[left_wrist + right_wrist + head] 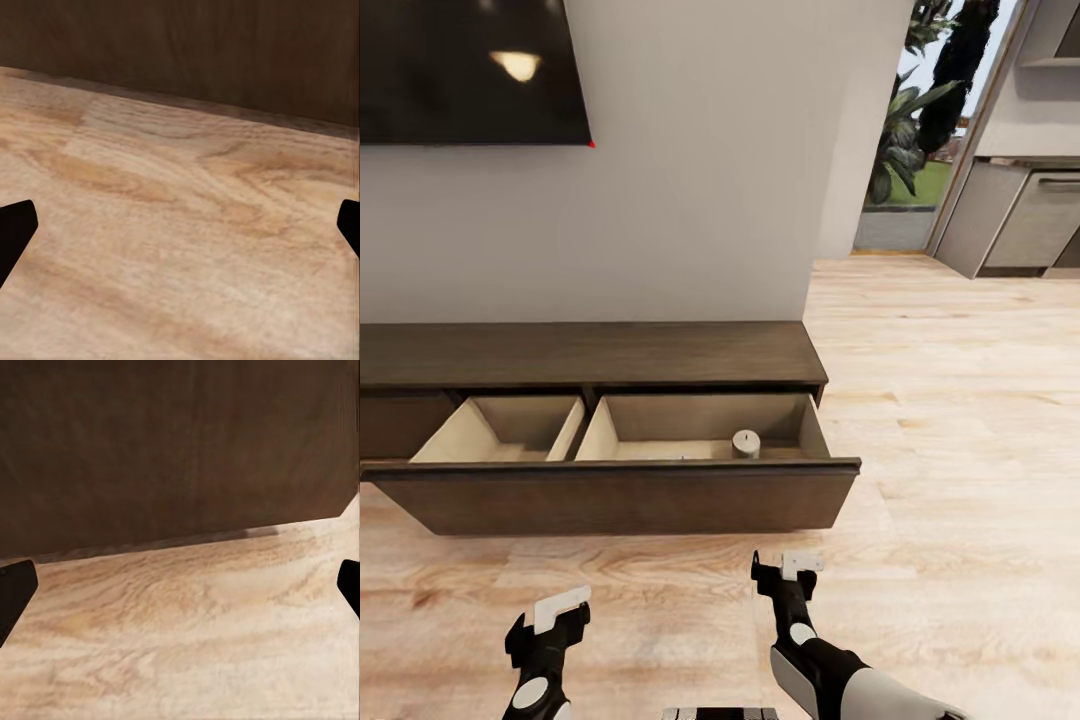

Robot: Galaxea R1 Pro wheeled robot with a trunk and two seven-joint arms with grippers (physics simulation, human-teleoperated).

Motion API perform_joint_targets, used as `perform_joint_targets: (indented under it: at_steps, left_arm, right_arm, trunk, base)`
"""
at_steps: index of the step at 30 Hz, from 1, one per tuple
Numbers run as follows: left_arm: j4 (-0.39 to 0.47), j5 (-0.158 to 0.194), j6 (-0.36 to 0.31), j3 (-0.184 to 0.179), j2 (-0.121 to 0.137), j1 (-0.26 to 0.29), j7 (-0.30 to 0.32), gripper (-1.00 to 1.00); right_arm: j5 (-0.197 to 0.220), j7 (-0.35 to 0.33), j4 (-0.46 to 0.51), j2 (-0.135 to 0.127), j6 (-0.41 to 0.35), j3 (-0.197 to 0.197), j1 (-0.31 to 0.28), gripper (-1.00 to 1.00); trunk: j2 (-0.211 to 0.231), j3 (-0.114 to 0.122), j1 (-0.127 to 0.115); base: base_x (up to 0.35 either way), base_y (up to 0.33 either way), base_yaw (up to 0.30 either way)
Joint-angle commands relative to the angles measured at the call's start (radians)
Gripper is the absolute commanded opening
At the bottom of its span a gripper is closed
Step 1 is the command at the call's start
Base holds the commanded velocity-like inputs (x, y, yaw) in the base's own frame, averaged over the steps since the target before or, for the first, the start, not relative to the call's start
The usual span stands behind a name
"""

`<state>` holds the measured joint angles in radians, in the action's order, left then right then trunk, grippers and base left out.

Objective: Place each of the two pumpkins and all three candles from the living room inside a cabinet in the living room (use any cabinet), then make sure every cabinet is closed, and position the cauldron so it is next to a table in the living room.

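A long dark cabinet point(590, 355) is seen ahead of both grippers, its wide drawer point(610, 495) pulled open over the wood floor point(960, 400). A grey candle point(746, 443) is stood upright inside the drawer's right compartment, just beyond the right gripper point(785, 572). The right gripper and the left gripper point(550, 620) are held spread and empty.

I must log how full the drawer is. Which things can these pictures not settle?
- Head view: the pulled-out front panel of the long dark brown wood cabinet hides the drawer floor near it; only the short grey candle shows.
- A tiny speck beside it is too small to identify.
- The black wall screen is cut off by the edge.
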<state>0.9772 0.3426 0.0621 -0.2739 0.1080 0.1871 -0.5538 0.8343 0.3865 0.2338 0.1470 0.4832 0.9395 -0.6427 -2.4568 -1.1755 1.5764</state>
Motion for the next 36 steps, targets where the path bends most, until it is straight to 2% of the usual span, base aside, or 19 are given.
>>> perform_joint_targets:
  at_steps: [1, 4, 6, 8, 11, 14, 17, 20, 23, 25, 27, 29, 36]
  left_arm:
    - [0.001, -0.003, 0.014, 0.000, 0.001, 0.000, 0.000, 1.00]
    - [0.004, -0.014, 0.034, 0.001, 0.001, 0.008, 0.000, 1.00]
    - [0.007, -0.024, 0.037, 0.001, 0.002, 0.025, 0.000, 1.00]
    - [0.005, -0.031, 0.039, 0.001, 0.004, 0.038, 0.001, 1.00]
    - [0.003, -0.038, 0.040, 0.001, 0.004, 0.060, 0.001, 1.00]
    - [0.002, -0.041, 0.041, 0.000, 0.000, 0.066, 0.002, 1.00]
    - [0.002, -0.043, 0.041, -0.001, -0.001, 0.067, 0.007, 1.00]
    - [0.001, -0.043, 0.040, -0.002, -0.005, 0.067, 0.045, 1.00]
    - [0.001, -0.052, 0.039, -0.002, -0.011, 0.068, 0.078, 1.00]
    - [0.001, -0.071, 0.039, -0.001, -0.014, 0.068, 0.089, 1.00]
    - [0.001, -0.085, 0.039, -0.001, -0.017, 0.068, 0.094, 1.00]
    - [0.001, -0.091, 0.039, -0.001, -0.018, 0.068, 0.096, 1.00]
    - [0.001, -0.094, 0.039, -0.001, -0.019, 0.068, 0.098, 1.00]
  right_arm:
    - [-0.001, -0.010, 0.000, -0.004, 0.020, 0.000, 0.000, 1.00]
    - [-0.005, -0.049, -0.001, -0.011, 0.046, 0.000, -0.001, 1.00]
    - [-0.028, -0.065, -0.001, -0.008, 0.047, 0.002, 0.000, 1.00]
    - [-0.073, -0.071, -0.002, -0.007, 0.044, 0.003, 0.000, 1.00]
    - [-0.193, -0.077, -0.005, -0.017, 0.036, -0.004, 0.000, 1.00]
    - [-0.239, -0.079, -0.006, -0.025, 0.034, -0.011, 0.000, 1.00]
    - [-0.245, -0.080, -0.007, -0.044, 0.034, -0.013, 0.000, 1.00]
    - [-0.246, -0.091, -0.007, -0.093, 0.037, -0.033, 0.001, 1.00]
    - [-0.245, -0.142, -0.007, -0.123, 0.040, -0.082, 0.001, 1.00]
    - [-0.246, -0.209, -0.007, -0.136, 0.041, -0.142, 0.002, 1.00]
    - [-0.247, -0.268, -0.007, -0.141, 0.041, -0.199, 0.003, 1.00]
    - [-0.248, -0.297, -0.007, -0.141, 0.041, -0.230, 0.003, 1.00]
    - [-0.247, -0.318, -0.007, -0.134, 0.039, -0.255, 0.003, 1.00]
  trunk:
    - [-0.007, -0.003, 0.004]
    - [-0.028, -0.013, 0.015]
    - [-0.042, -0.019, 0.023]
    - [-0.044, -0.027, 0.024]
    - [-0.044, -0.038, 0.026]
    - [-0.045, -0.050, 0.027]
    - [-0.046, -0.061, 0.028]
    - [-0.046, -0.073, 0.030]
    - [-0.047, -0.085, 0.031]
    - [-0.048, -0.092, 0.032]
    - [-0.048, -0.100, 0.033]
    - [-0.049, -0.108, 0.034]
    - [-0.050, -0.135, 0.037]
  base:
    - [0.000, 0.000, 0.000]
    - [0.000, 0.000, 0.000]
    - [0.000, 0.000, 0.000]
    - [0.000, 0.000, 0.000]
    - [0.000, 0.000, 0.000]
    - [0.000, 0.000, 0.000]
    - [0.000, 0.000, 0.000]
    - [0.000, 0.000, 0.000]
    - [0.000, 0.000, 0.000]
    - [0.000, 0.000, 0.000]
    - [0.000, 0.000, 0.000]
    - [0.000, 0.000, 0.000]
    - [0.000, 0.000, 0.000]
